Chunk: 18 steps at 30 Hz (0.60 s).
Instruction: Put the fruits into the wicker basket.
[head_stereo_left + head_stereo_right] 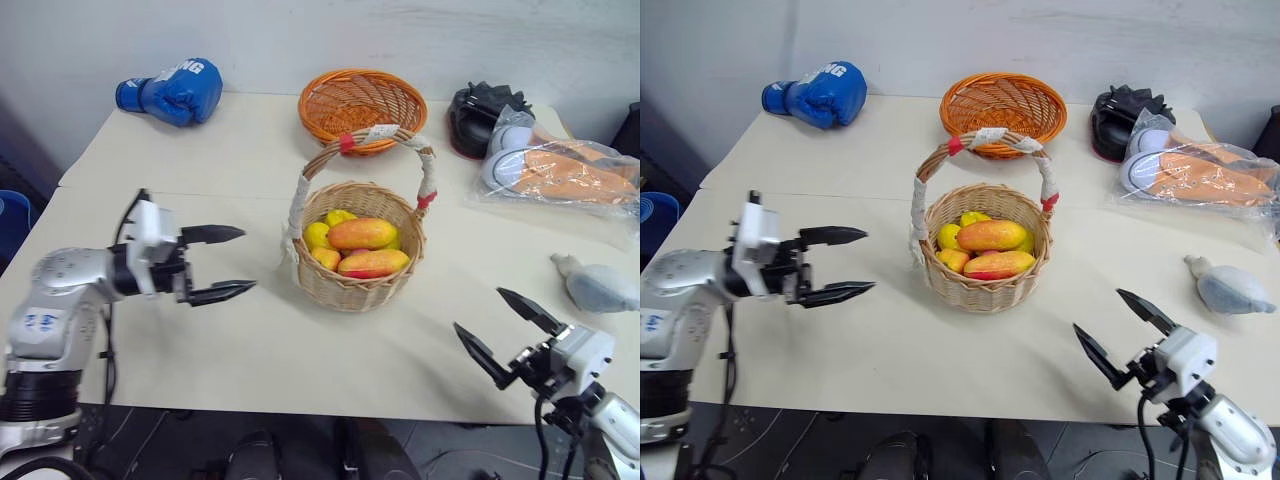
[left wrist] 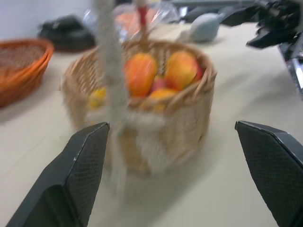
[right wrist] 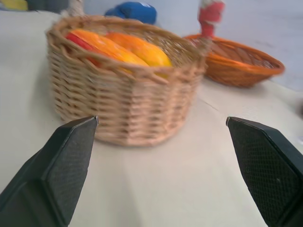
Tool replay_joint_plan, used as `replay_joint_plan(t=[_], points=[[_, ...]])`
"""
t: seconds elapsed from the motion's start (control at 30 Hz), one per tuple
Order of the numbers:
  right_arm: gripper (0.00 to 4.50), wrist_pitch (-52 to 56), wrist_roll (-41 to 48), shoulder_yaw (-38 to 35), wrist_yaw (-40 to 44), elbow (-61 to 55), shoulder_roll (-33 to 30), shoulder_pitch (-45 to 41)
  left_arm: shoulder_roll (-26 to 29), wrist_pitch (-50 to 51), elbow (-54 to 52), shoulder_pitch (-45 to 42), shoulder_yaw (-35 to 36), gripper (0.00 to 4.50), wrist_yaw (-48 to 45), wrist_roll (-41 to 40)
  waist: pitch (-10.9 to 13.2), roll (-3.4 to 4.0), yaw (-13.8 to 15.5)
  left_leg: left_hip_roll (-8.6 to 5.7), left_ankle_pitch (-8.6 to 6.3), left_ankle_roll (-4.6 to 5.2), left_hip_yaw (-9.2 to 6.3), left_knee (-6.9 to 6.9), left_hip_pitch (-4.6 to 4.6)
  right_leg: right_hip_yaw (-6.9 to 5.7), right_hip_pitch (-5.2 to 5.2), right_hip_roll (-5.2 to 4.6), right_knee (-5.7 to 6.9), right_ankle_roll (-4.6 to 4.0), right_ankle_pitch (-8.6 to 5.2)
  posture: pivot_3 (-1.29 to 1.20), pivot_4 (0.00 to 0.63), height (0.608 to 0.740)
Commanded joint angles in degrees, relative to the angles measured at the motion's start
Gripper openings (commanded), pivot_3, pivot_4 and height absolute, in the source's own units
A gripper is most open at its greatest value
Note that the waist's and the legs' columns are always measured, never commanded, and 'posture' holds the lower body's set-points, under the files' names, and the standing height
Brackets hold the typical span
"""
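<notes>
Nearest, the right gripper [image 1: 508,329] and left gripper [image 1: 228,263] hover over the surface [image 1: 300,350] with fingers spread wide, holding nothing. Beyond them the fruits [image 1: 362,247] lie inside the wicker basket [image 1: 358,285]; loading looks finished, so next likely calls only for withdrawing.

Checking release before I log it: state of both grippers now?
Left gripper: open, holding nothing, beside the round tan wicker basket.
Right gripper: open, holding nothing, apart from the basket.
</notes>
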Motion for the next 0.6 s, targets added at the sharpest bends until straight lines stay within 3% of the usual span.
replay_joint_plan(t=[0.03,0.2,0.43,0.6], points=[[4.50,-2.3,2.8,-4.9,3.9,3.8,-2.2,1.6,5.4,5.8,4.2,1.0,7.0,4.47,-3.3,-4.9,0.0,0.02,0.0,-0.01,-0.01,0.01,0.02,0.00,0.01,-0.01,0.00,-0.04,-0.01,0.00,0.00,0.00,0.150,0.740],[4.50,-1.0,4.6,-5.6,6.4,7.7,-5.6,-4.6,6.7,4.7,6.7,2.1,7.7,4.47,-5.7,-4.3,0.0,0.04,0.0,-0.03,-0.04,0.06,0.04,-0.02,0.06,-0.05,0.02,-0.10,-0.02,-0.02,0.00,0.00,0.150,0.740],[4.50,16.9,8.8,4.3,8.3,8.8,-13.7,-32.6,1.5,8.3,1.9,-0.5,5.5,4.47,-2.6,-7.6,0.1,0.18,-1.4,0.01,0.05,0.02,0.06,-0.07,0.05,-0.03,-0.07,0.00,0.05,-0.12,0.22,0.00,0.150,0.740],[4.50,25.2,5.4,13.0,14.4,23.5,-14.4,-54.0,-1.0,9.2,-0.2,-2.1,3.5,4.47,-1.6,-8.3,0.2,0.31,-1.3,0.11,0.13,-0.13,0.04,-0.10,-0.12,-0.08,-0.27,0.11,0.01,-0.24,0.13,0.00,0.150,0.740]])
